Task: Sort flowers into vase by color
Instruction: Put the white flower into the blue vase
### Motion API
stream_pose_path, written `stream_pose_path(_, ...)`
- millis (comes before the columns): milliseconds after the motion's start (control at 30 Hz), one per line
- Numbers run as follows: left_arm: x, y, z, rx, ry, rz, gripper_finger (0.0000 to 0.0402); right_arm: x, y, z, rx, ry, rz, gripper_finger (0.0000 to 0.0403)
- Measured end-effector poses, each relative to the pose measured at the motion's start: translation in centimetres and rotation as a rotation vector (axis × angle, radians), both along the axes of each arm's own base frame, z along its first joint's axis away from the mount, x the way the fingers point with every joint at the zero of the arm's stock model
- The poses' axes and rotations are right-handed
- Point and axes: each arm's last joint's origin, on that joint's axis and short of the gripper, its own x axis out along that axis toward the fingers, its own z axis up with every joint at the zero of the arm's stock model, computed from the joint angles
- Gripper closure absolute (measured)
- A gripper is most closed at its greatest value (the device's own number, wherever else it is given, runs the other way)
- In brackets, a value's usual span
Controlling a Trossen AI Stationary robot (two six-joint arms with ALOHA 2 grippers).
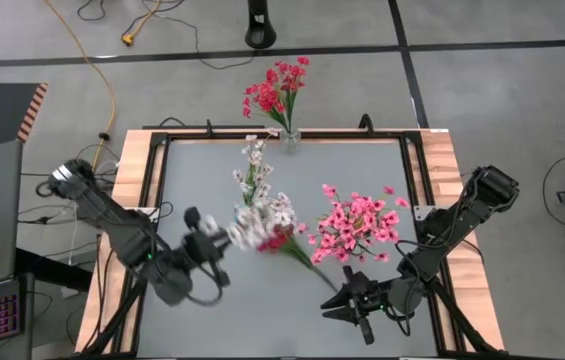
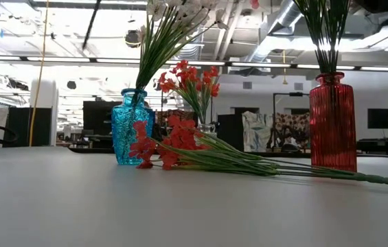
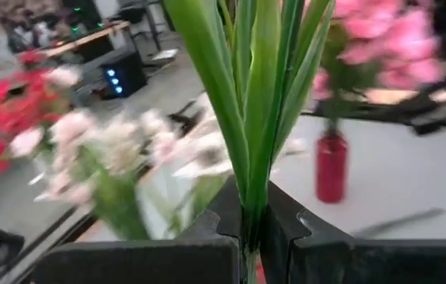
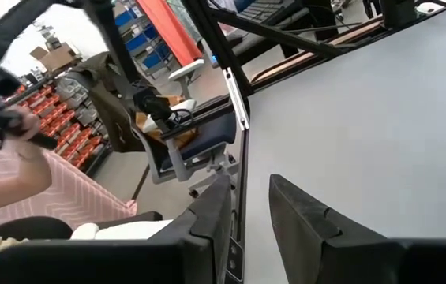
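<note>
My left gripper [image 1: 212, 242] is shut on a sprig of white blossoms [image 1: 254, 228], lifted above the table's middle; its green stems and leaves [image 3: 248, 118] rise from between the fingers. A red sprig [image 1: 287, 244] lies flat on the table, its blossoms [image 2: 163, 144] next to the blue vase [image 2: 132, 127] and its stem end [image 1: 334, 284] near my right gripper [image 1: 347, 302]. That gripper is open and empty, well above the near right of the table. The blue vase holds white flowers [image 1: 253, 165], the red vase [image 2: 331, 123] pink ones [image 1: 359, 226], and a clear vase [image 1: 289, 138] red ones. My left gripper pinches the bunched green stems [image 3: 251, 230] of the white sprig between its two fingers. The stems and leaves run on past the fingertips, and the sprig is lifted clear of the table. The stems' lower end is hidden behind the fingers.
The table has a wooden frame [image 1: 132, 160] around its grey top. The clear vase stands at the far edge. A person [image 4: 17, 173] shows in the room beyond the table. Free grey surface lies along the near edge [image 1: 262, 320] and at the far right.
</note>
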Motion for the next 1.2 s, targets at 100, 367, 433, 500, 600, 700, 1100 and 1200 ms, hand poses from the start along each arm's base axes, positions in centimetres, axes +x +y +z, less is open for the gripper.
stream_pose_path(100,-1.7,2.3,-1.4,-0.041,-0.085,0.036,0.0401,0.0,0.0,0.0,-0.007,0.001,0.000,0.0286)
stream_pose_path(367,-4.5,7.2,-4.6,-0.098,-0.407,-0.038,0.0401,0.0,-0.1,-0.3,-0.031,0.020,-0.001,0.0286)
stream_pose_path(433,-5.0,8.3,-5.2,-0.076,-0.499,-0.058,0.0401,0.0,-0.1,-0.3,-0.037,0.024,-0.003,0.0286)
stream_pose_path(500,-5.4,9.2,-6.0,-0.055,-0.554,-0.049,0.0401,0.0,-0.1,-0.4,-0.043,0.029,-0.005,0.0286)
stream_pose_path(600,-5.7,9.9,-6.8,-0.023,-0.575,-0.048,0.0401,-0.1,-0.1,-0.5,-0.046,0.033,-0.005,0.0286)
stream_pose_path(700,-5.4,10.3,-7.5,-0.002,-0.555,-0.059,0.0401,-0.1,-0.1,-0.5,-0.051,0.037,-0.006,0.0286)
stream_pose_path(1100,-3.7,11.0,-9.2,0.023,-0.465,-0.066,0.0396,0.2,-0.4,-0.5,-0.050,0.037,-0.016,0.0286)
stream_pose_path(1200,-3.5,10.9,-9.8,0.042,-0.404,-0.065,0.0387,0.2,-0.4,-0.5,-0.049,0.037,-0.015,0.0286)
